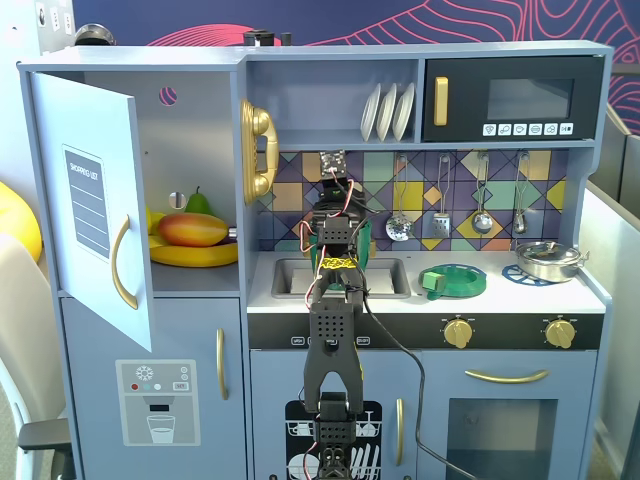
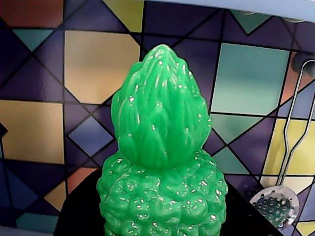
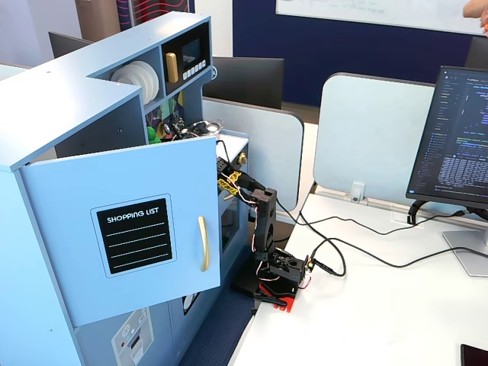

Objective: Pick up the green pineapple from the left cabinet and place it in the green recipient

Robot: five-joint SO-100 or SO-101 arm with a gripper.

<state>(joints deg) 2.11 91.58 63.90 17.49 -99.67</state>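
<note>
From a fixed view I see the left cabinet (image 1: 95, 215) with its door swung open; right of it my gripper (image 1: 338, 192) is raised over the sink (image 1: 340, 277). In the wrist view the green pineapple (image 2: 162, 162) is clamped in the jaws, upright before the tiled backsplash (image 2: 59, 83).

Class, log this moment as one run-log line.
gripper: shut on pineapple | position: above sink | cabinet door: open | pot: on right burner
</note>
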